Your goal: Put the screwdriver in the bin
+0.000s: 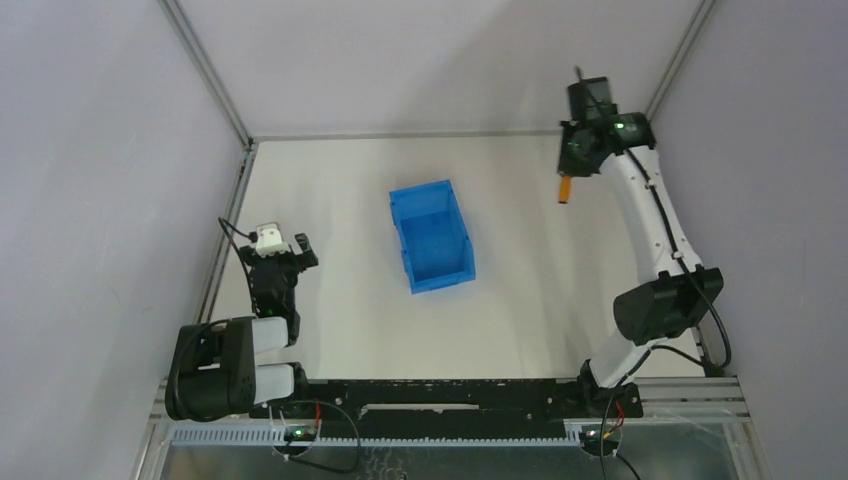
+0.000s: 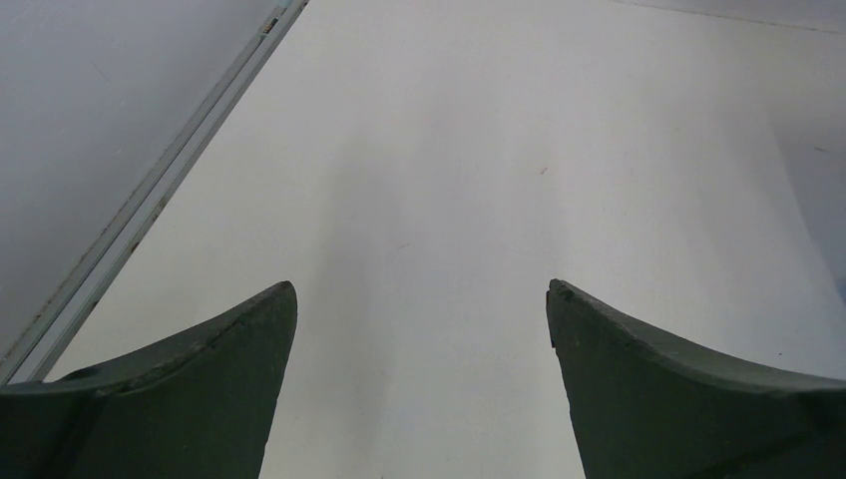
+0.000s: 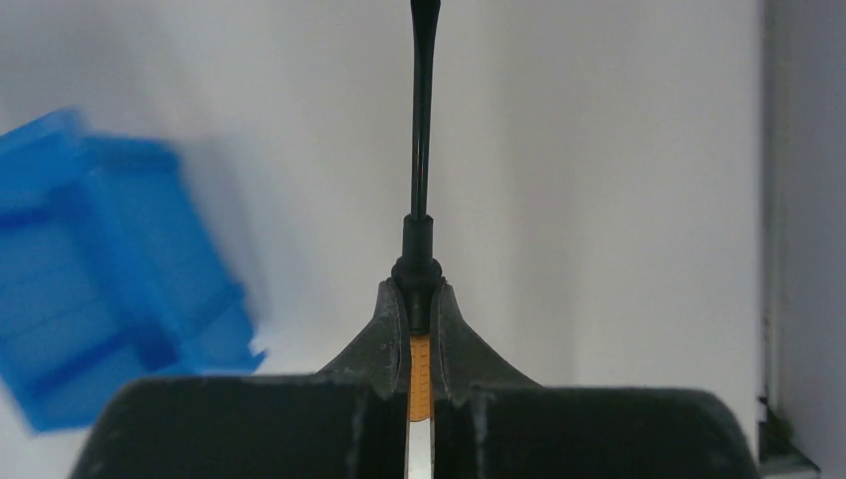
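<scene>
white table (image 1: 330,200) | screwdriver (image 3: 421,180) clamped in right gripper (image 3: 420,304) | bin (image 1: 418,194) well apart

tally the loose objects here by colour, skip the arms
blue: 1, bin
orange and black: 1, screwdriver, clamped in the right gripper
total: 2

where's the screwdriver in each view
Top external: screwdriver at upper right, orange handle showing under the right jaws, right of the bin.
Left wrist: not in it.
Right wrist: centre, handle pinched between the jaws, black shaft pointing up the picture.
Shared landmark: the blue bin, mid-table from above, blurred at left in the right wrist view.
</scene>
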Controlling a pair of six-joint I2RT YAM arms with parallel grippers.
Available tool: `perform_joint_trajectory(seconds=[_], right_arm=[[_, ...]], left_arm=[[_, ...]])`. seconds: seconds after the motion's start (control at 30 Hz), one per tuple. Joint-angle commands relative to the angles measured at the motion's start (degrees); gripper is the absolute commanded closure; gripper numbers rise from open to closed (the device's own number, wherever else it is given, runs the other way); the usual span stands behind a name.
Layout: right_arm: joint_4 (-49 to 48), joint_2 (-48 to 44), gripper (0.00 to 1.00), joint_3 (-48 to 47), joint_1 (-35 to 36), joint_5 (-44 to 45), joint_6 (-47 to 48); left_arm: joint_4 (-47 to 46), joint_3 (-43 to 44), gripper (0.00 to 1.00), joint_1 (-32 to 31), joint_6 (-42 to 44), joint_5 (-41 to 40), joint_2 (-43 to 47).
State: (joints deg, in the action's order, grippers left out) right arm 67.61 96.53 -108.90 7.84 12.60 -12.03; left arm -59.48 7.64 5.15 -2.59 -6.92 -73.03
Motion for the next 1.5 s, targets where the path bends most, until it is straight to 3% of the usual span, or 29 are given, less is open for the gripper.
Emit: perform_joint_trajectory(seconds=[0.0, 0.2, 0.37, 0.7, 1.0, 1.17, 1.27, 1.33, 1.47], right_arm=[[3.80, 2.30, 1.00, -3.31, 12.21, 0.12, -5.58], [2.18, 11.52, 1.00, -17.16, 29.42, -5.02, -7.53], [5.79, 21.39, 1.00, -31.08, 35.77, -2.86, -7.54], [-11.47, 23.67, 1.00, -6.18, 38.13, 1.78, -10.52], [-17.50, 33.14, 1.00, -1.75, 37.66, 3.44, -11.34], [-19.06, 34.69, 0.86, 0.51, 37.36, 3.70, -12.89], [-18.81, 33.84, 0.69, 0.80, 37.38, 3.62, -13.21], [-18.39, 32.16, 0.62, 0.55, 37.51, 3.80, -13.07], [-17.35, 26.29, 0.60, -0.30, 37.94, 5.39, -12.24]], left_arm=[[-2.30, 2.73, 0.00, -0.19, 0.54, -0.14, 0.96], [-2.30, 2.75, 0.00, -0.17, 0.52, -0.15, 0.96], [-2.30, 2.81, 0.00, -0.15, 0.48, -0.20, 0.97], [-2.30, 2.74, 0.00, -0.17, 0.55, -0.20, 1.01], [-2.30, 2.75, 0.00, -0.20, 0.53, -0.20, 0.96], [-2.28, 2.74, 0.00, -0.22, 0.51, -0.20, 0.96], [-2.30, 2.80, 0.00, -0.14, 0.51, -0.20, 0.92], [-2.26, 2.74, 0.00, -0.19, 0.56, -0.18, 1.04], [-2.30, 2.76, 0.00, -0.19, 0.50, -0.18, 0.97]])
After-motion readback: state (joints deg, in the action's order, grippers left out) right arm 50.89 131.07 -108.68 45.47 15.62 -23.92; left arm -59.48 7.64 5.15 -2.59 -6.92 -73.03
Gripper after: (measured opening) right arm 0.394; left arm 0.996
